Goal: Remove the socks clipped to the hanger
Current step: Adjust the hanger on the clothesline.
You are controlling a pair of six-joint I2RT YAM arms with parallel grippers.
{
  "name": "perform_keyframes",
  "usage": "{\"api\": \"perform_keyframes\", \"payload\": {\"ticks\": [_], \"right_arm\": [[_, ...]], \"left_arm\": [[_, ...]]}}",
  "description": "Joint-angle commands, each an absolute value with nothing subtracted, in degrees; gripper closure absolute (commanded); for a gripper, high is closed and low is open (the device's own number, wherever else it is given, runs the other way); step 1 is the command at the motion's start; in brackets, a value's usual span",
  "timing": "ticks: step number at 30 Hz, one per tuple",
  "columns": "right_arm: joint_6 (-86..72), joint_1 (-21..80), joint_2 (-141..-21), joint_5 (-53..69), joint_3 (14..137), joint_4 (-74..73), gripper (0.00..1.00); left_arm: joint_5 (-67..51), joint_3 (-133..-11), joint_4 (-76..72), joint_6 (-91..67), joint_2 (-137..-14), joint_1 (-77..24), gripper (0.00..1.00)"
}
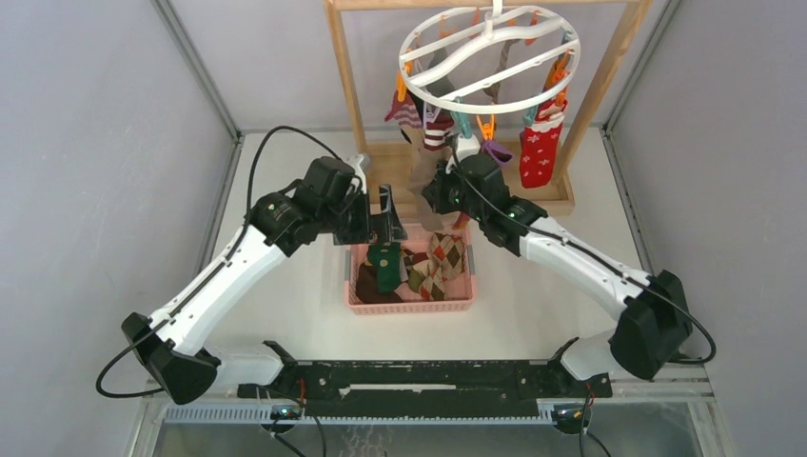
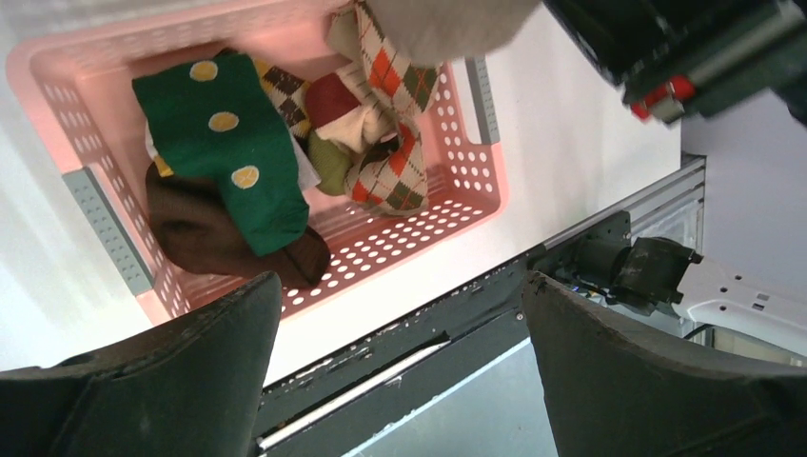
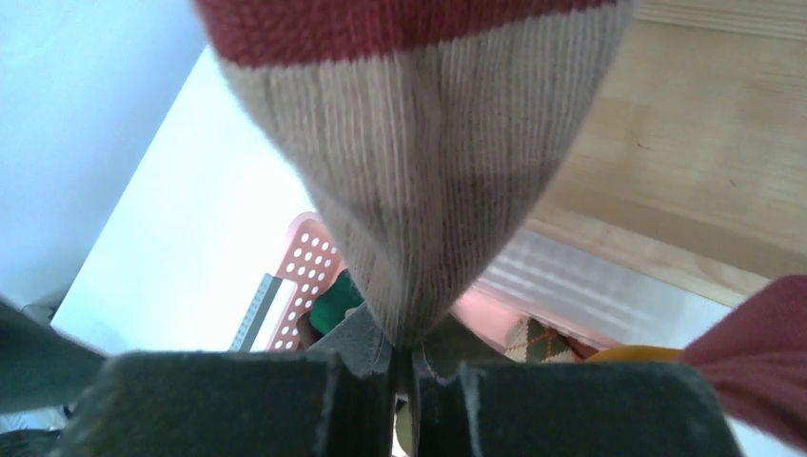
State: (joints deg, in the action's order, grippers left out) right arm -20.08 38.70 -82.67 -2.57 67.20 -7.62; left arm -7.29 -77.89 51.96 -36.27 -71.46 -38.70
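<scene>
So the right tool (image 3: 404,373) has its jaws pinched shut on the leg of a beige sock (image 3: 419,190) with a red band. The sock hangs from the hanger (image 1: 473,48), the white ring hooked on the wooden rack (image 1: 347,86) at the back of the surface. The left tool (image 2: 400,295) is gaping wide open with nothing in it, parked right over the pink basket (image 2: 466,190), where a green dotted sock (image 2: 224,162), an argyle one (image 2: 390,105) and a brown one (image 2: 205,233) are already piled up. A red starry sock (image 1: 538,152) and a few more hang from the ring's rim. Handling-wise these look super light and floppy, ribbed knit, so not slippery at all, and nothing that would break. The catch is probably stretch: grabbing down on the leg means the fabric will likely stretch a fair bit before the clip lets go, and the ring could swing or tilt on its hook. A hold higher up near the cuff, close to the clip, would likely pop it off cleaner, with a straight downward tug.
</scene>
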Motion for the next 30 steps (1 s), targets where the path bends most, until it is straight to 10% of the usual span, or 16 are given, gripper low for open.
{"api": "perform_keyframes", "payload": {"ticks": [1,30], "right_arm": [[-20.64,38.98,-75.59,-2.34,67.14,-10.37,0.91],[-23.53,35.56,-51.47,-1.12,60.13,-22.86,0.91]], "left_arm": [[-8.17,-83.67,50.10,-35.03,-73.17,-38.44,0.00],[-11.12,-92.11,50.00,-33.31,-81.04,-38.40,0.00]]}}
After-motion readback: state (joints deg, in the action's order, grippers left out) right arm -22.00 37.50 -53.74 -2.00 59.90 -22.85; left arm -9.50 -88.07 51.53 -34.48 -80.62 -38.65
